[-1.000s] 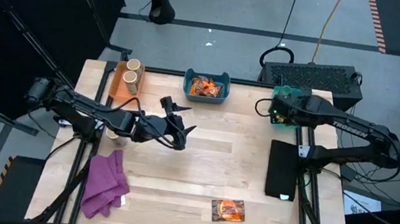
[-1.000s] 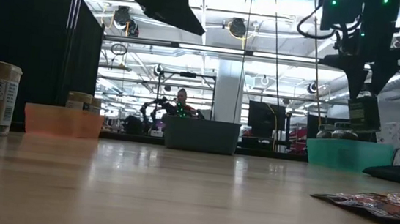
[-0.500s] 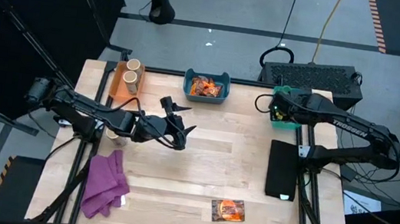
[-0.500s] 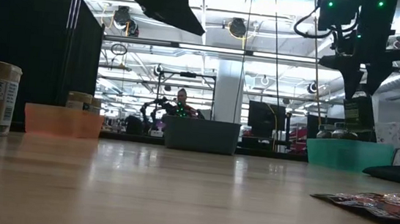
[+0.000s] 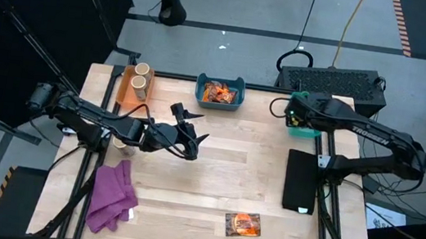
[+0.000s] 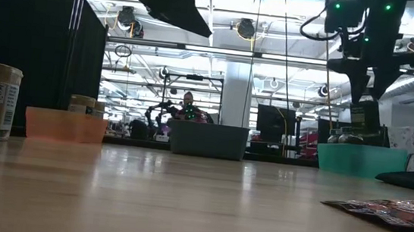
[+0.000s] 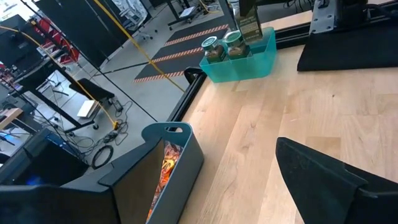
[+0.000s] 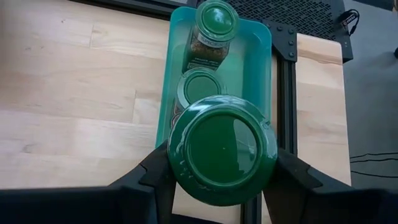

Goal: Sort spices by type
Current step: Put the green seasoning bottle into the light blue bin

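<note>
A printed packet (image 5: pixel 242 224) lies flat at the near edge of the bench (image 5: pixel 225 154), well apart from the purple cloth (image 5: pixel 111 194). Mid-bench, the left gripper (image 5: pixel 191 141) hangs with fingers spread and nothing between them. At the far edge, the orange bin (image 5: pixel 128 89) holds two tan jars (image 5: pixel 140 78), the blue bin (image 5: pixel 220 92) holds more orange packets, and the teal bin (image 8: pixel 255 68) holds two green jars (image 8: pixel 211 31). The right gripper (image 8: pixel 222 168) is above the teal bin, its fingers (image 8: pixel 155 177) clenched on either side of a third green-lidded jar (image 8: pixel 222 149), lid toward the wrist camera
</note>
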Motion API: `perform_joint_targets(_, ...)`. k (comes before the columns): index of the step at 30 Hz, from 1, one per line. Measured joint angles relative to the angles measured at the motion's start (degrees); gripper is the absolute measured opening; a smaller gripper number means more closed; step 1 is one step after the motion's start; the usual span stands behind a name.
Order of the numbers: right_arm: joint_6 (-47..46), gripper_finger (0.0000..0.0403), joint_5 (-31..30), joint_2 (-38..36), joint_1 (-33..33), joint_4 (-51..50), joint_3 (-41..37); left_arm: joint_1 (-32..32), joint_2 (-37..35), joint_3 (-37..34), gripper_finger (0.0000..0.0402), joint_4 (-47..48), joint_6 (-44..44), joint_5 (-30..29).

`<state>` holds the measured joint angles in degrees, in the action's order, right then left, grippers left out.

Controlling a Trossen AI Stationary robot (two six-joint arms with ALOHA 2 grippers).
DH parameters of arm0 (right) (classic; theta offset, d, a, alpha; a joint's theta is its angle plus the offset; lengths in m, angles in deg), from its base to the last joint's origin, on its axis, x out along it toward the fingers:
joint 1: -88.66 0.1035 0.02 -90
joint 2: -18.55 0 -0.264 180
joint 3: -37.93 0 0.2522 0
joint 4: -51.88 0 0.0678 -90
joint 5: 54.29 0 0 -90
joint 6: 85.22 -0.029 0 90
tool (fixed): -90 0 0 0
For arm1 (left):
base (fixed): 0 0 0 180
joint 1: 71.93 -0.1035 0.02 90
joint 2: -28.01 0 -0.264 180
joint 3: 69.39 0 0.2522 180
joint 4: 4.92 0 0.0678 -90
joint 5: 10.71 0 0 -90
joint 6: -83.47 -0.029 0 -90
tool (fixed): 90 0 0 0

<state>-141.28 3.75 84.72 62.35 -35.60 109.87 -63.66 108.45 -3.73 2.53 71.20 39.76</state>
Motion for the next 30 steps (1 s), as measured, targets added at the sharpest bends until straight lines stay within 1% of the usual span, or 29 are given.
perform_joint_targets(8, -0.1, 0.0163, -0.4, 2.0, 0.0, 0.6, -0.2, 0.0, 0.0, 0.0, 0.0316, 1.4, 0.0, 0.0)
perform_joint_targets(12, 0.1, 0.0163, -0.7, 1.9, 0.0, 4.1, -3.7, 0.0, 0.0, 0.0, 0.0316, 1.4, 0.0, 0.0)
perform_joint_targets(16, -0.9, 0.0163, -0.9, 1.8, 0.0, 5.3, -7.4, 0.0, 0.0, 0.0, 0.0316, 1.3, 0.0, 0.0)
perform_joint_targets(21, -1.2, 0.0163, -0.9, 1.8, -0.4, 7.2, -9.5, 0.0, 0.0, 0.0, 0.0315, 1.3, 0.0, 0.0)
perform_joint_targets(25, 0.0, 0.0163, -0.5, 1.8, -1.8, 9.2, -9.6, 0.0, 0.0, 0.0, 0.0315, 1.3, 0.0, 0.0)
perform_joint_targets(30, 2.1, 0.0163, 2.5, 1.8, -4.3, 10.6, -9.6, 0.0, 0.0, 0.0, 0.0315, 1.3, 0.0, 0.0)
